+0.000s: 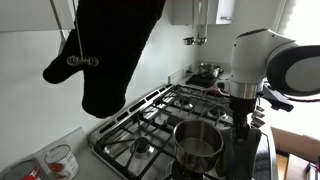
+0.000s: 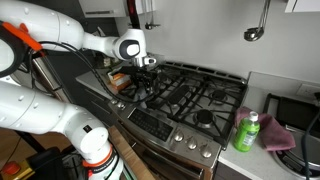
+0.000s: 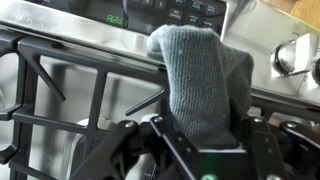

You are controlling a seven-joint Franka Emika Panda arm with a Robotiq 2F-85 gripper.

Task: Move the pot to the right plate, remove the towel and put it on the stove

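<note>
The hand [image 3: 205,128] has its fingers on either side of a grey towel [image 3: 200,75]; I cannot tell whether it is clenched. The towel sits over the stove [image 3: 70,100] grates, near the stove's control panel. The pot [image 1: 198,142] stands on a stove burner, near the hand.

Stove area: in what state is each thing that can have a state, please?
Pot, upright on a front grate, no lid.
Grey towel, bunched up over the front edge of the stove.
Hand, fingers on either side of it; clamped or not, unclear.
Stove burners, no flame seen.
Clock display, lit.
Green bottle, upright on the counter.
Oven mitt, hanging.
</note>
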